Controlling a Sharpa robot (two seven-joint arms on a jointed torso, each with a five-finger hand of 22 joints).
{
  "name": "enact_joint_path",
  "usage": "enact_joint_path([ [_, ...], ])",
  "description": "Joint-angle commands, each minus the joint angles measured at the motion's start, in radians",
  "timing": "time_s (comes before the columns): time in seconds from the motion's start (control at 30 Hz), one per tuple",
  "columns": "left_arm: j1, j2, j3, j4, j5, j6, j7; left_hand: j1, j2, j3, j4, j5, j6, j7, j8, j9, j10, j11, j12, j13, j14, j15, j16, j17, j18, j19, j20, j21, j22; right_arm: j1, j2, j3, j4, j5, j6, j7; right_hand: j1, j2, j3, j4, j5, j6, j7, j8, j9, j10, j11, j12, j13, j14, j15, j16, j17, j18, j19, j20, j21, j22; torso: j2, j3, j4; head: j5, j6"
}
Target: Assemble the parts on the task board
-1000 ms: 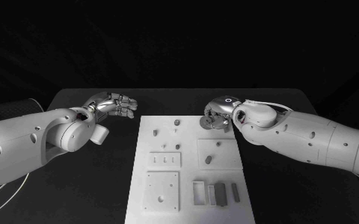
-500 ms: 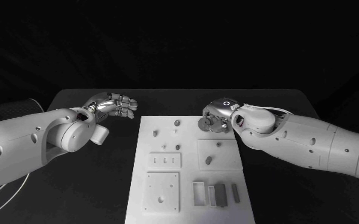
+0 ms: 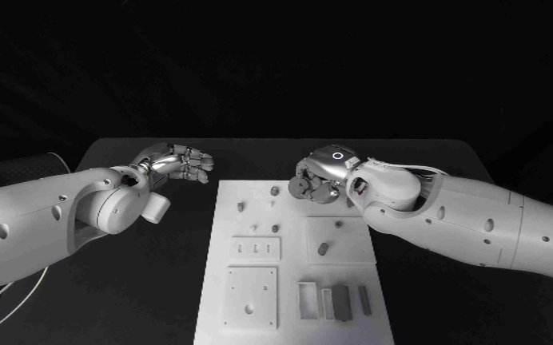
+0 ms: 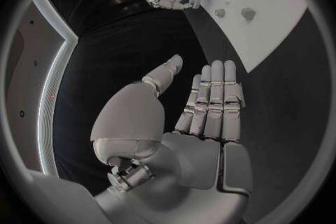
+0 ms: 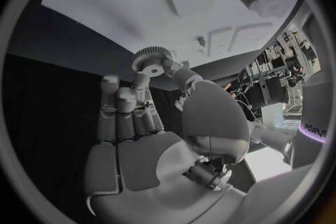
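The right hand [image 5: 140, 123] pinches a gear [image 5: 152, 60] above the board [image 3: 294, 281]. The left hand [image 3: 175, 161] hangs open, holding nothing. Keep the gear level and line its hole over a peg.

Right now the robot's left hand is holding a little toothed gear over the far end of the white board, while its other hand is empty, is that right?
Not quite: the right hand pinches the gear, as the right wrist view shows. In the head view it hangs over the far end of the white board. The left hand is the empty one, fingers straight.
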Motion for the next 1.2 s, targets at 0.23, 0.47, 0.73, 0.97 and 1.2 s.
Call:
enact_joint_path([
  [0.23,0.001,0.004,0.000,0.001,-0.002,-0.006,0.013,-0.003,-0.002,-0.002,-0.005,-0.006,0.002,0.002,-0.004,0.001,-0.008,0.002,-0.007,0.002,0.009,-0.001,-0.005,0.002,0.014,0.001,-0.003,-0.007,-0.001,0.001,0.075,-0.001,0.012,-0.072,-0.014,-0.030,0.001,-0.017,0.004,0.005,0.005,0.041,0.020,0.010,0.003,0.009,-0.003,0.007,-0.004,0.003,-0.007,-0.001,-0.002,0.014,0.009,-0.002,0.003,0.010,0.001,-0.0006,0.0030,0.014,0.000],
  [0.47,0.001,0.005,0.000,0.003,-0.002,-0.006,0.013,-0.003,-0.002,-0.002,-0.005,-0.006,0.002,0.002,-0.004,0.002,-0.008,0.002,-0.007,0.002,0.009,-0.001,-0.005,0.003,0.014,0.001,-0.003,-0.007,-0.001,0.001,0.122,-0.019,-0.008,-0.102,-0.011,-0.030,0.004,-0.019,0.006,0.005,0.005,0.041,0.020,0.009,0.002,0.010,-0.003,0.007,-0.006,0.005,-0.007,-0.001,-0.002,0.014,0.011,-0.003,0.003,0.010,0.002,-0.0012,0.0014,0.014,0.001],
  [0.73,0.001,0.005,0.000,0.003,-0.003,-0.005,0.013,-0.003,-0.002,-0.002,-0.004,-0.006,0.002,0.002,-0.005,0.002,-0.008,0.002,-0.007,0.002,0.009,-0.001,-0.006,0.003,0.014,0.001,-0.003,-0.007,-0.001,-0.002,0.156,-0.051,-0.033,-0.113,-0.003,-0.026,0.005,-0.021,0.006,0.005,0.005,0.040,0.020,0.009,0.002,0.011,-0.003,0.007,-0.007,0.006,-0.008,-0.001,-0.002,0.014,0.011,-0.004,0.003,0.010,0.003,-0.0012,0.0033,0.018,-0.003],
  [0.97,0.001,0.004,0.000,0.003,-0.003,-0.004,0.011,-0.003,-0.002,-0.002,-0.004,-0.006,0.002,0.003,-0.005,0.002,-0.008,0.002,-0.007,0.003,0.009,-0.001,-0.007,0.004,0.014,0.001,-0.003,-0.007,-0.001,-0.007,0.172,-0.070,-0.062,-0.132,-0.011,-0.021,0.008,-0.025,0.007,0.002,0.005,0.038,0.020,0.007,0.001,0.011,-0.003,0.008,-0.009,0.006,-0.008,-0.002,-0.002,0.014,0.012,-0.005,0.002,0.010,0.002,-0.0006,0.0021,0.024,-0.008],
  [1.2,0.001,0.007,0.000,0.004,-0.003,-0.001,0.010,-0.003,-0.002,-0.002,-0.004,-0.006,0.003,0.003,-0.005,0.003,-0.008,0.002,-0.007,0.003,0.009,0.000,-0.007,0.004,0.014,0.001,-0.003,-0.008,-0.001,-0.008,0.180,-0.072,-0.082,-0.158,-0.028,-0.023,0.012,-0.030,0.008,-0.001,0.005,0.036,0.021,0.006,0.000,0.011,-0.002,0.008,-0.011,0.007,-0.008,-0.003,-0.003,0.014,0.012,-0.006,0.002,0.009,0.001,0.0005,0.0009,0.025,-0.007],
])
